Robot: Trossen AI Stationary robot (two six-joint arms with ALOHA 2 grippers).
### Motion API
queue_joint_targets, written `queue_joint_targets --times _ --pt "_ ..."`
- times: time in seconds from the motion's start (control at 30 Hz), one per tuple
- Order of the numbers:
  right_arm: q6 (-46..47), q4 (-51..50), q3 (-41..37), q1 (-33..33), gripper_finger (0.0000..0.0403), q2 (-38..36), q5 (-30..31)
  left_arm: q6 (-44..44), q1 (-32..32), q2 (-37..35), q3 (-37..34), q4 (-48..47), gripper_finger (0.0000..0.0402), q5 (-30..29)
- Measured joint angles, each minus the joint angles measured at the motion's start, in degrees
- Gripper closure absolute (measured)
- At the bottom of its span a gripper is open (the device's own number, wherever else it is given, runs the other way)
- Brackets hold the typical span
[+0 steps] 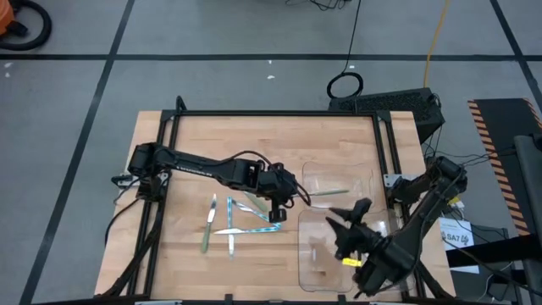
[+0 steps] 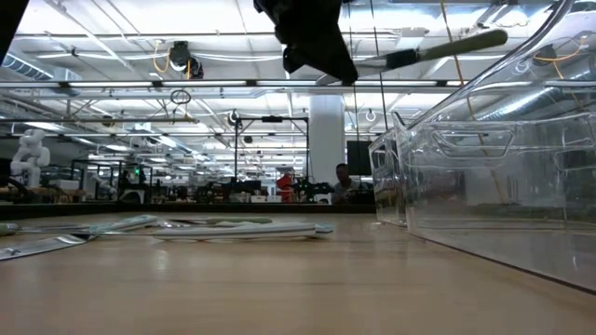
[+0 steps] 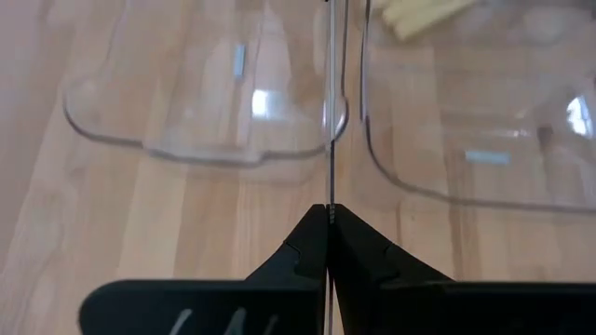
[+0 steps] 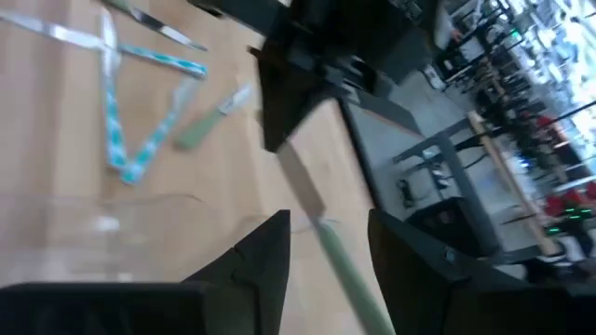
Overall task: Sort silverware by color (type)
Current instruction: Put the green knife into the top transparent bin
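Left gripper (image 1: 292, 196), frame centre: clenched on green utensil (image 1: 329, 192); hold steady until right gripper grasps it, then release. Right gripper (image 1: 347, 227), lower right: released.

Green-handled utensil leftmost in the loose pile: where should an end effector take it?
Probably grip the green-handled utensil by its handle, from straight above, fingers across its width: it lies flat, and that end sits apart from the blue-handled utensil beside it.

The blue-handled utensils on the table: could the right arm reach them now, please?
Probably not cleanly: the left gripper, shut on a green-handled utensil, sits between the blue-handled utensils and the open right gripper over the near clear tray.
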Motion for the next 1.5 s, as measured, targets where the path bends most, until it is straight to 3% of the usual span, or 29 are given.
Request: queue_joint_targets --times 0.1,0.6,0.8,1.5 --pt "0.9 -3.8 0.0 -0.6 0.0261 -2.4 -1.6 0.1 -0.5 0.0 0.0 0.3 0.0393 -1.2" --pt "-2.4 -0.1 0.0 -7.6 0.0261 -16.7 -18.0 4.4 -3.9 0.0 0.0 1.5 0.0393 -7.8" --pt "-8.6 5.8 -0.4 -10.4 0.0261 -17.5 -24.2 4.7 -4.1 0.0 0.0 1.5 0.0393 -10.6" --pt "-15.6 12.4 -7.8 -21.5 0.0267 -17.4 -40.8 7.7 -4.1 0.0 0.0 1.9 0.0393 -12.3"
